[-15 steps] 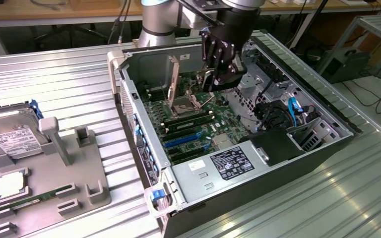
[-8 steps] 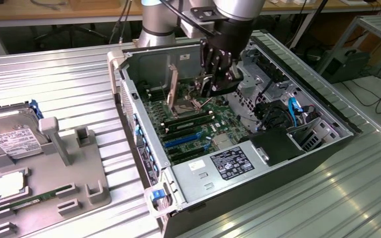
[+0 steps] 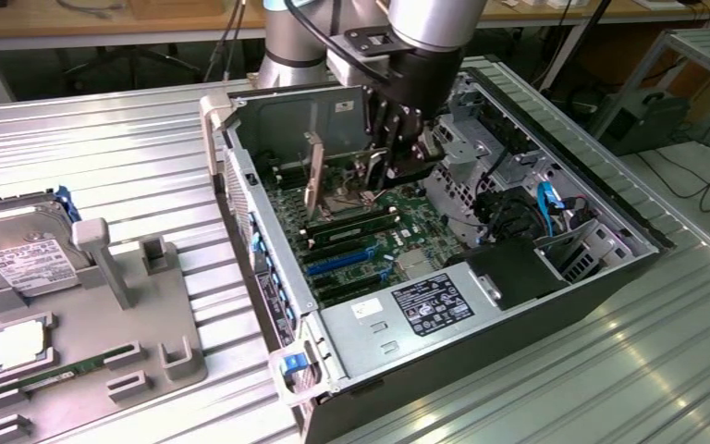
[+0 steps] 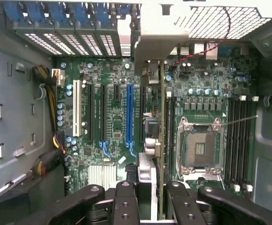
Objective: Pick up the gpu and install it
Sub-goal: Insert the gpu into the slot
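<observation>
the arm is reaching down into the open computer case (image 3: 368, 370), which is lying on its side on the ridged metal table (image 3: 108, 148). the gripper (image 3: 392, 168) is hanging low over the motherboard (image 4: 112, 122), near the case's back wall.

from the wrist view, the claw is squeezing narrow around the gpu (image 4: 160, 126). its black fingers (image 4: 125, 204) are pressing in from both sides of the card's near end. the gpu is standing on edge above the board, running straight away from the gripper. its silver bracket (image 4: 157, 42) is sitting up against the row of rear slot openings. the card is lying between the long blue expansion slot (image 4: 129, 112) and the empty cpu socket (image 4: 199, 150), just beside both. i can't tell whether its lower edge is pressed home in a slot.

off to the exterior view's left, well apart from the case, a grey parts fixture (image 3: 108, 324) is sitting on the table. it is holding a silver hard drive (image 3: 22, 264) with a white label, a square processor chip (image 3: 19, 344) and a narrow green memory stick (image 3: 71, 375).
</observation>
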Controlling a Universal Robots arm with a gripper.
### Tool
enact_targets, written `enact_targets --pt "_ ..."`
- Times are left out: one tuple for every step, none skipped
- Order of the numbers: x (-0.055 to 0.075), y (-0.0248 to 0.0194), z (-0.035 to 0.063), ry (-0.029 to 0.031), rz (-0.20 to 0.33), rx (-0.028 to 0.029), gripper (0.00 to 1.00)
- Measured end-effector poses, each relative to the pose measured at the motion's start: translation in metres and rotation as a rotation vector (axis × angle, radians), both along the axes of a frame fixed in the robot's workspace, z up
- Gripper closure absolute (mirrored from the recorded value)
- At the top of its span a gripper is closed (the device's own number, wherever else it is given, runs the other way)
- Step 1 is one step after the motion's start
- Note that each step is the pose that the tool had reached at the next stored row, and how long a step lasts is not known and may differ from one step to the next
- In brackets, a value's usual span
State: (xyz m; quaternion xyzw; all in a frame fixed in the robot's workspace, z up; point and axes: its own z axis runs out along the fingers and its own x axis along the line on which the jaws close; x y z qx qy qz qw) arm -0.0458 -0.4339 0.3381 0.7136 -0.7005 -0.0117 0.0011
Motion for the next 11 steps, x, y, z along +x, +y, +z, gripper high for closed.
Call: enact_targets --pt "-0.001 0.0 -0.0016 0.0 -0.003 0.0 0.72" --pt "-0.002 0.0 -0.0028 0.0 -0.004 0.0 0.72" --pt "-0.003 0.0 -0.0038 0.0 -0.005 0.0 0.72" --pt "-0.005 0.0 -0.0049 0.0001 -0.006 -0.0002 0.72" --pt "-0.008 0.0 -0.0066 0.0 -0.008 -0.0002 0.72" --pt "-0.01 0.0 -0.0078 0.0 -0.01 -0.0003 0.72" --pt "-0.01 0.0 -0.0088 0.0 -0.015 -0.0003 0.72" --pt "-0.011 0.0 -0.0099 0.0 -0.021 -0.0002 0.72" --pt "-0.011 0.0 -0.0105 0.0 -0.024 -0.0002 0.72" --pt "-0.011 0.0 -0.0109 0.0001 -0.025 -0.0004 0.72" --pt "-0.012 0.0 -0.0114 0.0001 -0.025 -0.0003 0.72"
